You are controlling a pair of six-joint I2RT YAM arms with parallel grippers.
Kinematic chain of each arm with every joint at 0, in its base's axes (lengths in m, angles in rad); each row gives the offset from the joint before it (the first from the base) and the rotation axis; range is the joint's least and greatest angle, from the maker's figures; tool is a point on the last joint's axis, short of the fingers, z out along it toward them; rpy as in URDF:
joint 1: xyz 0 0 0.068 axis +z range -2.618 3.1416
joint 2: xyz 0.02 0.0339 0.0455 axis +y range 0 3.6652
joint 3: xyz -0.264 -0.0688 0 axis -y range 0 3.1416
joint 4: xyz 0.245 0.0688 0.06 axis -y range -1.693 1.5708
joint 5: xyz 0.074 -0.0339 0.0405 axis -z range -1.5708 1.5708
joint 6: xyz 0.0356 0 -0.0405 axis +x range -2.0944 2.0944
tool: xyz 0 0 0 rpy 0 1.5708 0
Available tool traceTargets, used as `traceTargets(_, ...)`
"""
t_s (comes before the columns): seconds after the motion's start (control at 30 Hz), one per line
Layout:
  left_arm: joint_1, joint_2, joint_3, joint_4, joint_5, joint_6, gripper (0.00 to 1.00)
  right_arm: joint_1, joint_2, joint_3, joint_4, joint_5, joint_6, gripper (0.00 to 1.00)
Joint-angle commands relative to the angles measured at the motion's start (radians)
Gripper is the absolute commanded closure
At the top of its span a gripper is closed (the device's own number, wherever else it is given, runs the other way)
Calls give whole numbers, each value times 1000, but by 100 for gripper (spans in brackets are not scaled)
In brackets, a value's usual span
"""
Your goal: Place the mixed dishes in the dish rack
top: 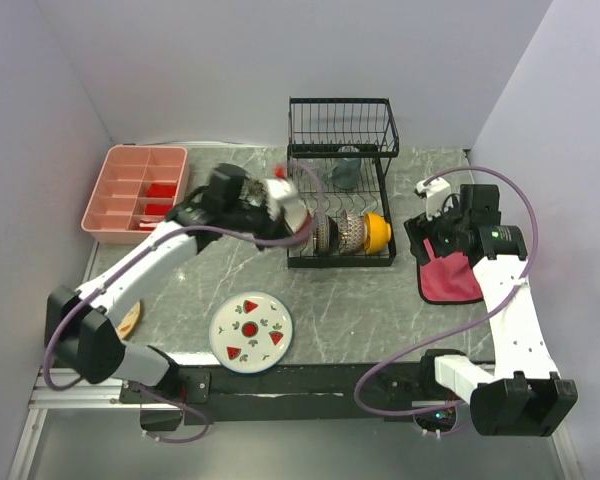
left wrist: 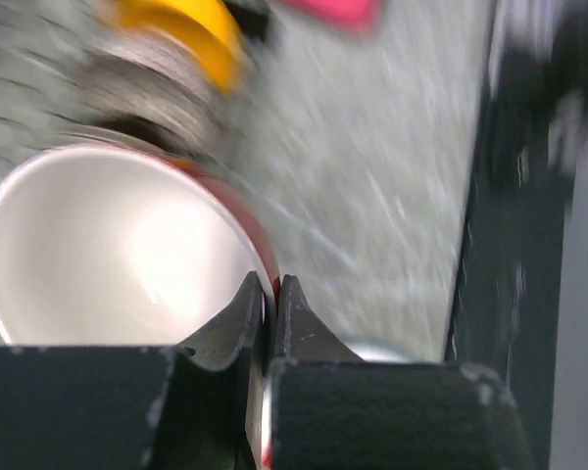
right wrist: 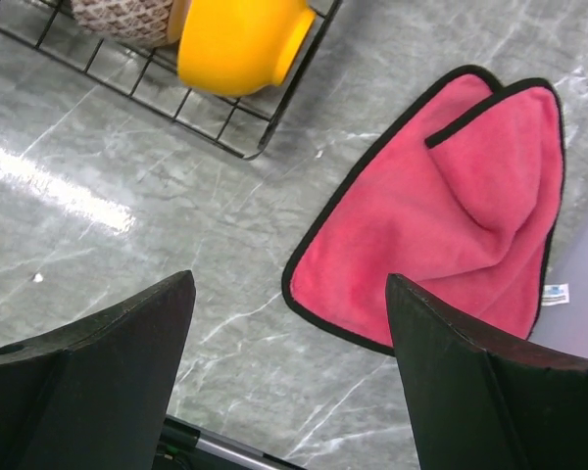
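Observation:
My left gripper (top: 273, 196) is shut on the rim of a bowl (top: 293, 211), white inside and red outside, held in the air at the left end of the dish rack (top: 340, 105). In the left wrist view the fingertips (left wrist: 247, 294) pinch the bowl (left wrist: 108, 245) at its red rim. Two patterned bowls (top: 340, 232) and an orange bowl (top: 378, 230) stand in the rack's lower tray. A blue-grey glass (top: 346, 166) sits at the back of the lower tray. A watermelon-print plate (top: 251, 332) lies near the front edge. My right gripper (right wrist: 289, 294) hangs open beside the red cloth (right wrist: 451, 206), holding nothing.
A pink compartment tray (top: 135, 190) sits at the back left. A tan plate (top: 130, 320) peeks out from under my left arm. The red cloth (top: 448, 280) lies right of the rack, under my right arm. Walls close in the table on three sides.

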Motion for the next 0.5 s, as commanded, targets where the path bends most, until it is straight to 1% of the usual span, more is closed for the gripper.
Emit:
traceTargets(0.0,140,-77,-226,711,235,-659,99,-7,18,70,-15,39,16,14)
traceTargets(0.03,152,-70,-301,854,235,-754,99,-7,20,71,-21,47,13,14)
traceTargets(0.07,158,-30,-321,1036,230,-840,99,-7,26,76,-25,68,10,14)
traceTargets(0.1,171,-1,-338,1118,229,-991,99,-7,31,77,-31,81,-1,14)
traceTargets(0.13,177,30,-347,1195,226,-1072,99,-7,32,82,-41,93,-7,14)
traceTargets(0.17,181,85,-360,1373,217,-1155,99,-7,37,84,-45,102,-11,14)
traceTargets(0.2,191,109,-392,1475,203,-1319,99,-7,40,85,-49,122,-17,14)
traceTargets(0.23,194,136,-396,1563,195,-1386,99,-7,40,88,-58,128,-21,14)
traceTargets(0.27,194,174,-392,1599,177,-1433,99,-7,41,88,-61,131,-22,14)
traceTargets(0.47,209,258,-403,1656,89,-1522,99,-7,22,58,-71,156,-13,14)
